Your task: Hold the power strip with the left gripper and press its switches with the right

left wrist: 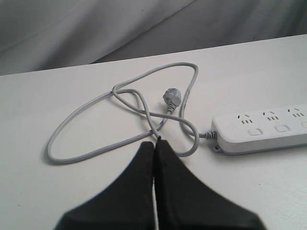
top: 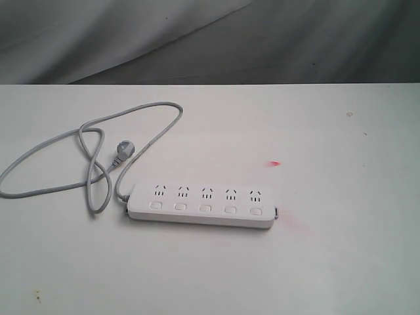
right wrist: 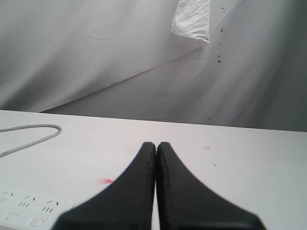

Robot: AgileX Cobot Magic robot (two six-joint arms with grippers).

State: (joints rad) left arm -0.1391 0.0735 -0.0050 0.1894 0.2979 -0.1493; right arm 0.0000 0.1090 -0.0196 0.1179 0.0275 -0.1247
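Observation:
The white power strip (top: 202, 205) lies flat on the table, its five switches (top: 205, 207) in a row under the sockets. Its grey cord (top: 98, 141) loops away to the left and ends in a plug (top: 123, 152). Neither arm shows in the exterior view. In the left wrist view my left gripper (left wrist: 155, 143) is shut and empty, its tip over the cord (left wrist: 120, 96), with the strip's end (left wrist: 261, 134) off to one side. In the right wrist view my right gripper (right wrist: 156, 145) is shut and empty above the table; one end of the strip (right wrist: 29, 211) shows at a corner.
The white table (top: 341, 262) carries a small red mark (top: 274, 163) and a faint pink smear (top: 298, 225) near the strip's right end. Grey cloth (top: 210, 39) hangs behind the far edge. A white crumpled sheet (right wrist: 192, 19) hangs on the backdrop.

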